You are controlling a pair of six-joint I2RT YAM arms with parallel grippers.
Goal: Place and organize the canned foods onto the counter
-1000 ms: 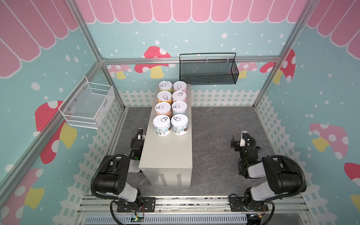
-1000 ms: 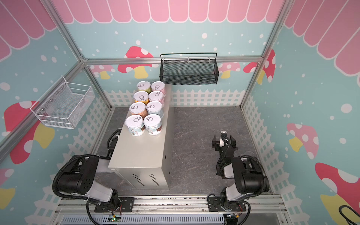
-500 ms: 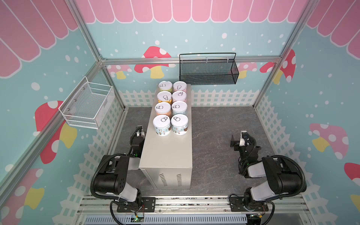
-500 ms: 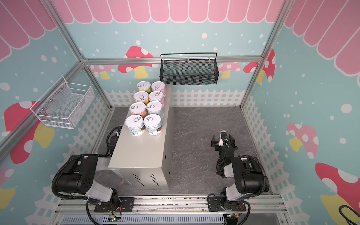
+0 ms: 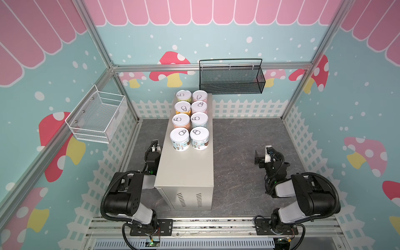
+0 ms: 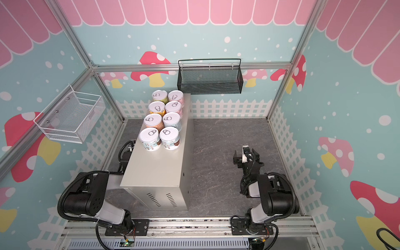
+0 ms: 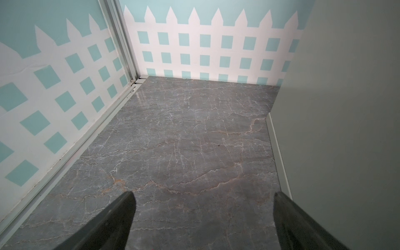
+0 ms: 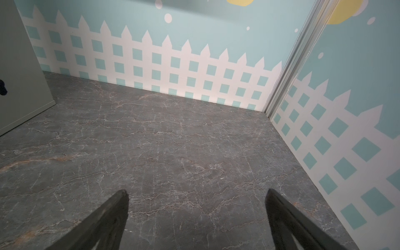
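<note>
The canned foods (image 5: 190, 121) stand in two tidy rows of four on the far half of the counter (image 5: 186, 173), lids up. The task looks finished; parking well means keeping both arms off the counter. The left gripper (image 7: 204, 194) sits low just beside the counter, the right gripper (image 8: 195, 192) well apart over grey marbled floor (image 5: 238, 140), both with fingers (image 7: 104, 223) spread wide, holding nothing. Fence-patterned walls (image 5: 249, 108) surround.

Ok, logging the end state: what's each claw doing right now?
Left claw: open, holding nothing.
Right claw: open, holding nothing.
</note>
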